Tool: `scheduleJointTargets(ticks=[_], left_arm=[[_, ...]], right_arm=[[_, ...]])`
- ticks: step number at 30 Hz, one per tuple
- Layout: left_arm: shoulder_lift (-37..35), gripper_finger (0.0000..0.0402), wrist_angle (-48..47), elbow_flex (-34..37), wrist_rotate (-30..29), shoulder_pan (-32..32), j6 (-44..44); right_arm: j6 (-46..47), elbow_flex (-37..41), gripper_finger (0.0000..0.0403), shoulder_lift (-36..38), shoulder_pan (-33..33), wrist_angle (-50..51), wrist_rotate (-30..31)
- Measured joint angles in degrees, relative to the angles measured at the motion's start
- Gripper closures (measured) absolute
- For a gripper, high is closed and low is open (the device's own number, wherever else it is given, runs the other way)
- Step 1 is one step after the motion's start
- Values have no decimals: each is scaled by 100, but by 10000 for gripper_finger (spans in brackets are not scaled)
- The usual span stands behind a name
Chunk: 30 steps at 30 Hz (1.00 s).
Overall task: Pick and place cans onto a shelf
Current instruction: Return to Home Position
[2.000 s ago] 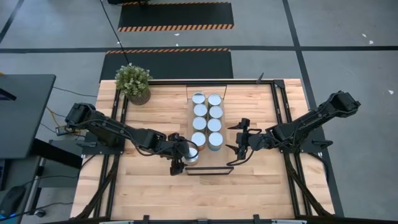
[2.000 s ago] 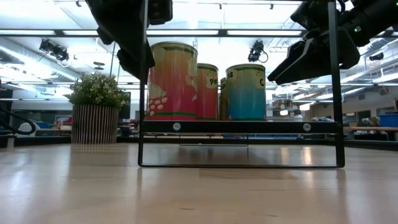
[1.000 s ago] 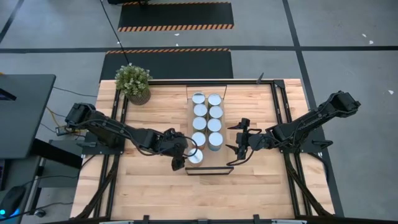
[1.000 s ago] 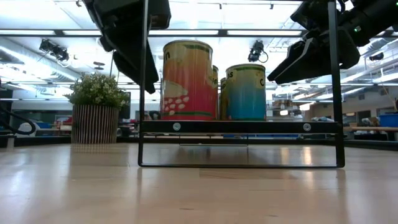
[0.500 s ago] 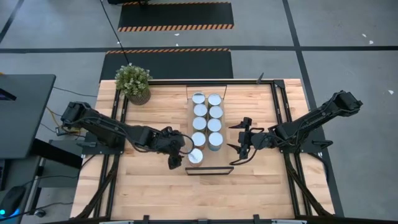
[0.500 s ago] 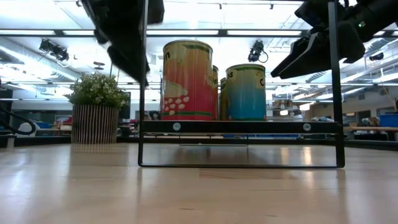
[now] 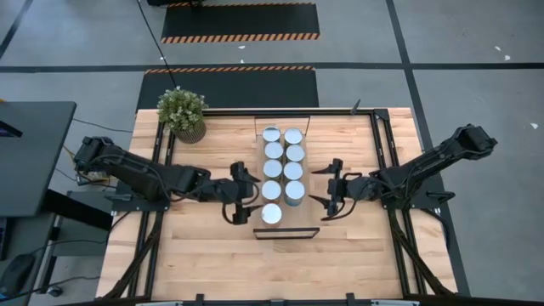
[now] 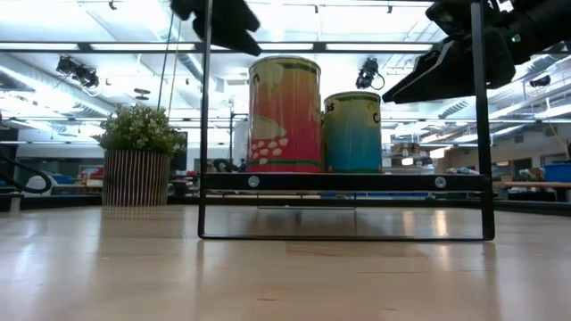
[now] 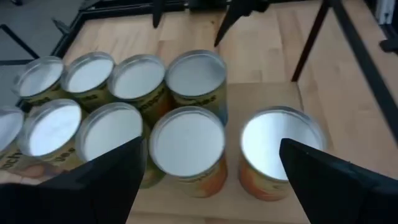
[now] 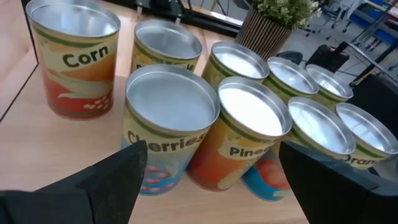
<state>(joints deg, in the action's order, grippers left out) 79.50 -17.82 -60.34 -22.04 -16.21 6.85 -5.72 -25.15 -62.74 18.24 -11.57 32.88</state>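
cans (image 7: 273,169): all nine upright on shelf (image 7: 299,219), paired in two rows to fit its width; Corn can (image 10: 74,62) alone at one end | left hand (image 7: 241,195): released, empty, beside shelf | right hand (image 7: 328,189): released, empty, opposite side | judgement: loading looks complete; nothing left on tabletop (image 7: 221,263) to fetch

We read robotics lab: grey concrete floor (image 7: 476,51), hazard-striped mats (image 7: 240,21) beyond tabletop's (image 7: 212,255) far edge, ceiling strip lights (image 8: 285,46), mounted cameras (image 8: 73,69), workbenches (image 8: 535,185) behind.
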Motion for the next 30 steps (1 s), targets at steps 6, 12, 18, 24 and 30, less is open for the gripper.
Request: scheduleJointTargets(ticks=[6, 12, 18, 24, 30], left_arm=[[-151, 29, -100, 3, -45, 42, -296], [-317, 29, 163, 1, -43, 68, -630], [-315, 29, 548, 100, 150, 61, -800], [-311, 29, 2041, 1218, 390, 81, -879], [-1072, 44, 2730, 1979, 450, 373, -1067]], right_arm=[[-48, 0, 30, 109, -76, -7, -59], [-40, 2, 30, 184, -228, -18, -85], [-42, 7, 30, 515, -258, 92, -150], [-184, 576, 30, 675, -345, -866, -448], [-637, 881, 30, 942, -771, -1582, -584]])
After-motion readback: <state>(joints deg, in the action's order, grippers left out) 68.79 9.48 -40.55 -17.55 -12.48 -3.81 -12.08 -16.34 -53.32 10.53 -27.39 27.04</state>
